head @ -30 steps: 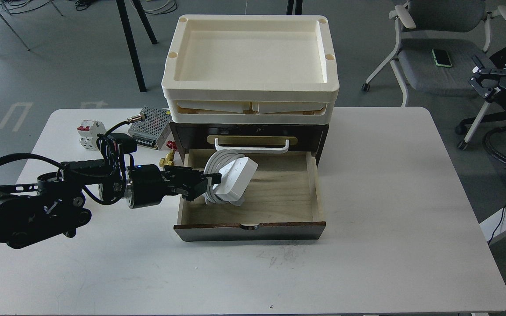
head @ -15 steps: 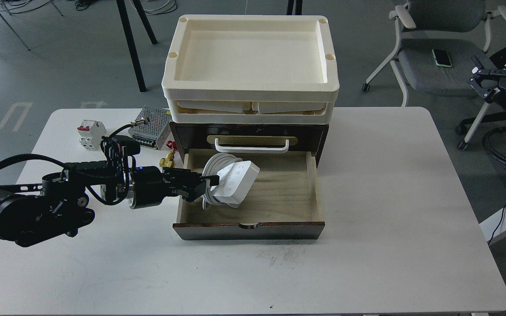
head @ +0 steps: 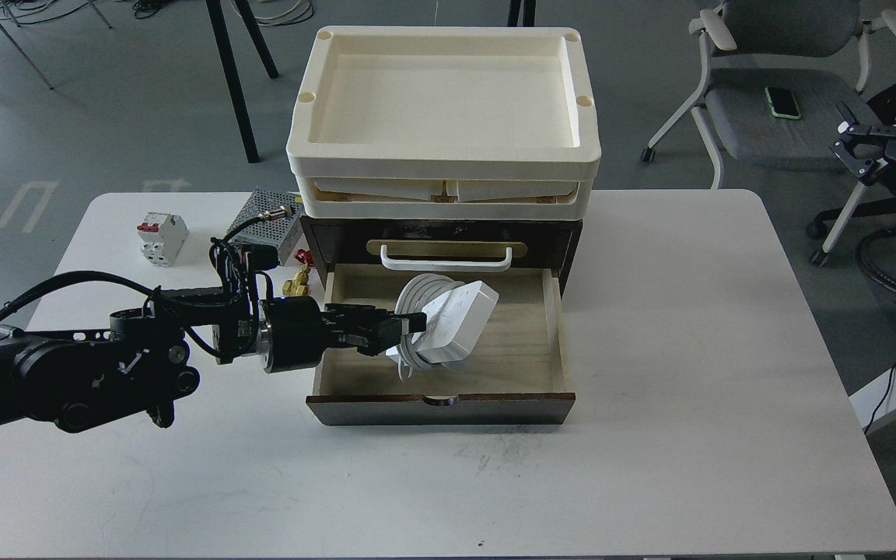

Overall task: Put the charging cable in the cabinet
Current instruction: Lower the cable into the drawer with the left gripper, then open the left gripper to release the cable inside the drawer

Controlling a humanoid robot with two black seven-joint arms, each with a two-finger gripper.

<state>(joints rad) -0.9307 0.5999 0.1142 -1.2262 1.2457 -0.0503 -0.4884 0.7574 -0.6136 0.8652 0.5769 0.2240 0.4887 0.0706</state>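
The charging cable, a white power strip with its cord coiled round it, hangs tilted over the middle of the open drawer. My left gripper reaches in from the left over the drawer's left wall and is shut on the strip's left end. The cabinet is dark brown, with its bottom drawer pulled out and showing pale wood inside. A white bar handle sits on the closed drawer above. My right gripper is far off at the right edge, away from the table, with its fingers apart and empty.
Cream trays are stacked on the cabinet. A white-and-red circuit breaker, a perforated metal power-supply box and small brass fittings lie left of the cabinet. An office chair with a phone on it stands behind the table.
My left gripper has moved right, carrying the charging cable from the drawer's left side to over its middle. The right arm has barely moved.
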